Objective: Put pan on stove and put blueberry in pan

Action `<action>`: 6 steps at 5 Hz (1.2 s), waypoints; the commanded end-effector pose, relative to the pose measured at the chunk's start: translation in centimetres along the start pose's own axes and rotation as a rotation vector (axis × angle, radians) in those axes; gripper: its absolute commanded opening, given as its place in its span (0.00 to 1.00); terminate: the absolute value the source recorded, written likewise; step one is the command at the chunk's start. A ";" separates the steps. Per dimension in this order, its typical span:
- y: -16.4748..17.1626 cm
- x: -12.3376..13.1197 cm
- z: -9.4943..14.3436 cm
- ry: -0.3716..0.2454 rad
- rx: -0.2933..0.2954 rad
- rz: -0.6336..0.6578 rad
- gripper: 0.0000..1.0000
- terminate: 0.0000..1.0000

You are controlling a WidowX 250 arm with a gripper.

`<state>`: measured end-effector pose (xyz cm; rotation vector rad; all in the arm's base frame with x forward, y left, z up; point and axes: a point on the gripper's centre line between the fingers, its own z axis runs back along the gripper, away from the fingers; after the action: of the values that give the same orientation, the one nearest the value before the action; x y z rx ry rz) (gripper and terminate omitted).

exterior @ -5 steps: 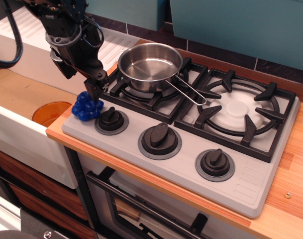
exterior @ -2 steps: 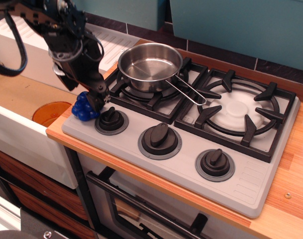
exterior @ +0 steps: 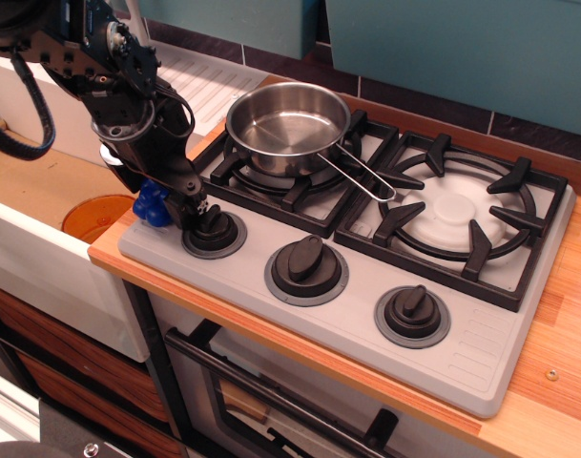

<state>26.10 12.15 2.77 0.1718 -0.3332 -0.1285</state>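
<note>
**Pan set on the burner; berry cluster half hidden under the gripper**

You have the small round shiny stainless-steel pan [exterior: 288,126] sitting on the left grate of the grey two-burner toy stove [exterior: 366,315], its thin wire loop handle pointing toward about 4 o'clock. That half of the job looks done to me.

The glossy deep-blue plastic blueberry cluster [exterior: 151,207] lies at the stove's near-left corner, at roughly 9 o'clock from the leftmost black knob [exterior: 213,229] and just beside it. The black gripper [exterior: 187,205] is down on the cluster's right side and covers part of it. You cannot tell from this angle whether the fingers are spread around the berries or already pressed onto them (the arm's own body blocks the fingertips).

Judging by its look, the cluster should be light and rigid, but glossy and lumpy, so it may squirt out of a shallow pinch. I would take it across its widest part, with the fingers seated in the dips between balls, not on the crown of a single ball. The knob stands close at 3 o'clock, so a finger could foul it.

No brand, label or readable writing shows anywhere on the stove, pan or arm.
</note>
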 end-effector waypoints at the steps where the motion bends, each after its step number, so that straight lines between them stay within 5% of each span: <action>1: -0.5 0.8 0.7 0.040 0.019 0.020 0.00 0.00; 6: 0.9 6.0 8.5 0.149 0.074 -0.030 0.00 0.00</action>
<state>27.95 10.75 11.52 0.2344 -0.1384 -0.1337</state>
